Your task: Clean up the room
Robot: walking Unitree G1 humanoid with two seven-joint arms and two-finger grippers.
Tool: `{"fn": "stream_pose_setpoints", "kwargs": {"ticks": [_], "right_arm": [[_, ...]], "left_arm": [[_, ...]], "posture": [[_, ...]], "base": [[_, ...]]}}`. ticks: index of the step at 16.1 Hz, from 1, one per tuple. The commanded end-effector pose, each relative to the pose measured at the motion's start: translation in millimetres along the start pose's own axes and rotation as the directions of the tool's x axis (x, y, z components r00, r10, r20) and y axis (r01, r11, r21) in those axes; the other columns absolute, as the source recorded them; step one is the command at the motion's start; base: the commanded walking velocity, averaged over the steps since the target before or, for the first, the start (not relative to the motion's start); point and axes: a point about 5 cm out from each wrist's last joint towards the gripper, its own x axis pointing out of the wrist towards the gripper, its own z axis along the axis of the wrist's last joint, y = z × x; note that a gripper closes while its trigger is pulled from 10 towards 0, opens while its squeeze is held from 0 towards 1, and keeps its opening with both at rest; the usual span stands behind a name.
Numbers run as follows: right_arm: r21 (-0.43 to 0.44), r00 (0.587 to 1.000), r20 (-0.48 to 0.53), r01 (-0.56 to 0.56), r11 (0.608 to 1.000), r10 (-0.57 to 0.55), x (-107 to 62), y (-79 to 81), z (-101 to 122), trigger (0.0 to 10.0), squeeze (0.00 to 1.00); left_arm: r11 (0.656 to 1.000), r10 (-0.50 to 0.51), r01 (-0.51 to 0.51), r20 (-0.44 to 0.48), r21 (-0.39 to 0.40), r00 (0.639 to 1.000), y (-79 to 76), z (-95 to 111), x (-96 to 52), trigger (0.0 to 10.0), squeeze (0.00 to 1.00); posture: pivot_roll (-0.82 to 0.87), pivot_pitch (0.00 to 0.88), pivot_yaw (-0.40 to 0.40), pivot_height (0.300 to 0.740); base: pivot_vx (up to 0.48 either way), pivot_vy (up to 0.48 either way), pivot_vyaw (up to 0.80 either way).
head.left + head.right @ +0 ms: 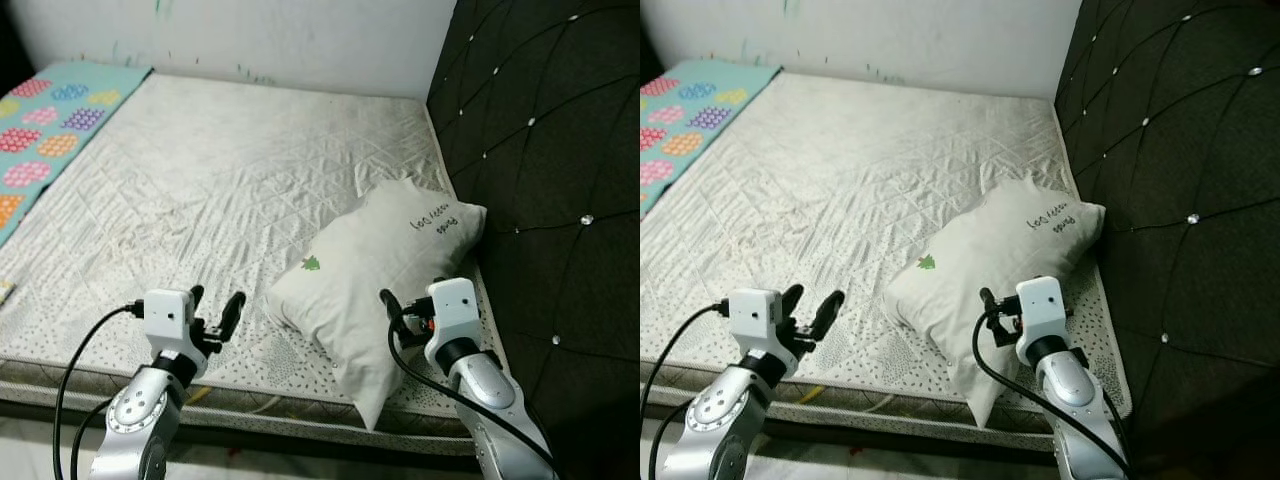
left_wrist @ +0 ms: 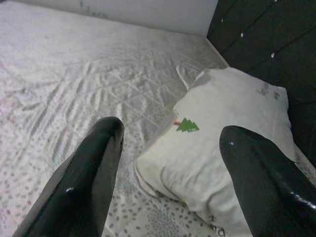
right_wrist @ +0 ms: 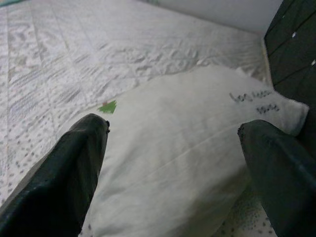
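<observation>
Nearest to me are my two arms, low in the head view. Left gripper (image 1: 215,308) hangs over the front edge of the mattress (image 1: 230,170), fingers spread wide, nothing btwn them. Right gripper (image 3: 173,163) sits right at the near end of the pillow (image 1: 385,265); its wrist cam has both fingers splayed wide w/ the pillow straight ahead, not clamped on anything. Can't tell if a fingertip is touching fabric yet.

Pillow lies skewed on the robot's right side of the bed, far end up by the dark tufted headboard (image 1: 545,150), near corner poking out over the mattress front edge. Small green tree print (image 2: 186,125) on its left flank, some handwriting near the headboard end.

Progress, as I judge it: early. Pillow isn't squared to the headboard, and that looks like the obvious job left. Mattress is bare of loose stuff apart from a patterned blanket (image 1: 45,125) along the far left side and a small item at the left frame edge, too cut off to ID.

Room to move: lots of open mattress left of the pillow, so the left gripper has a free run in. Right side is tight, since the headboard is just beside the right arm. Front edge is the drop risk; I'd push the pillow inward, not pull.
</observation>
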Motion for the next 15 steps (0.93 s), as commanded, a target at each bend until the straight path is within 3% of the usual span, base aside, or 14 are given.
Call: {"fn": "stream_pose_setpoints", "kwargs": {"ticks": [1,4,8,12,15], "right_arm": [[0.002,1.000,0.001,-0.011,1.000,0.011,-2.6,0.1,3.0,10.0,0.00],[0.002,1.000,-0.006,-0.030,1.000,0.031,-5.1,1.8,3.6,10.0,0.00],[0.002,0.999,-0.014,-0.037,0.999,0.037,-6.3,2.6,4.7,10.0,0.00],[0.002,0.999,-0.015,-0.039,0.999,0.039,-5.4,2.5,5.9,10.0,0.00],[0.001,0.999,-0.014,-0.041,0.999,0.041,-4.8,2.6,6.8,10.0,0.00]], "left_arm": [[1.000,0.000,0.000,0.001,-0.006,1.000,-3.1,2.2,-1.8,10.0,0.00],[1.000,0.007,-0.007,-0.014,-0.013,1.000,-4.1,0.5,-4.4,10.0,0.00],[1.000,0.007,-0.007,-0.021,-0.016,1.000,-5.2,1.6,-4.4,10.0,0.00],[0.997,0.071,-0.071,-0.016,0.006,0.997,-1.1,4.3,-0.3,10.0,0.00],[0.997,0.079,-0.078,-0.007,0.003,0.997,-0.5,5.7,0.6,10.0,0.00]], "posture": [[-0.14,0.106,-0.039,0.740],[-0.14,0.118,-0.042,0.740],[-0.14,0.129,-0.042,0.702],[-0.14,0.135,-0.040,0.661],[-0.15,0.138,-0.041,0.661]], "base": [[0.000,0.000,0.00],[0.000,0.000,0.00],[0.000,0.000,0.00],[0.000,0.000,0.00],[0.000,0.000,0.00]]}}
